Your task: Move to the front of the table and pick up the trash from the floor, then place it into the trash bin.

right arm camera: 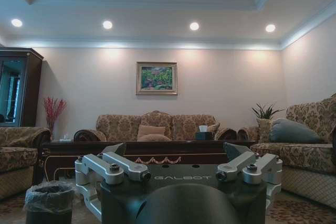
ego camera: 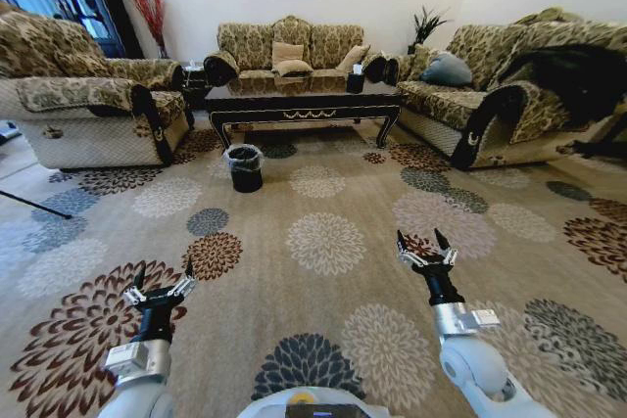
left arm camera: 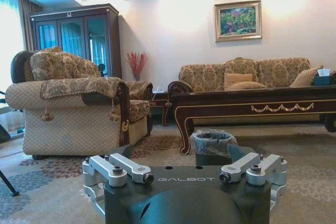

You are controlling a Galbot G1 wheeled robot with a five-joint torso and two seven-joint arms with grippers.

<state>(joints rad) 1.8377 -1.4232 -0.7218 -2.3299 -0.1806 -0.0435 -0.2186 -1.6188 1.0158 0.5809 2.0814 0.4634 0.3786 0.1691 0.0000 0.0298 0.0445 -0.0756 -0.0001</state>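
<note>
I am holding both arms low, left gripper [ego camera: 161, 282] and right gripper [ego camera: 424, 249] with jaws released, well short of the table [ego camera: 304, 100], facing the trash bin [ego camera: 245, 167].

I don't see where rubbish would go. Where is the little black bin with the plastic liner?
In the head view, the small black trash bin lined with clear plastic stands on the flowered carpet, just before the left front leg of the dark wooden coffee table.

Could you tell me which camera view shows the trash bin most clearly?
The head view: the whole trash bin stands on the carpet before the table. The left wrist view hides its lower part behind the gripper; the right wrist view catches it at the corner.
</note>
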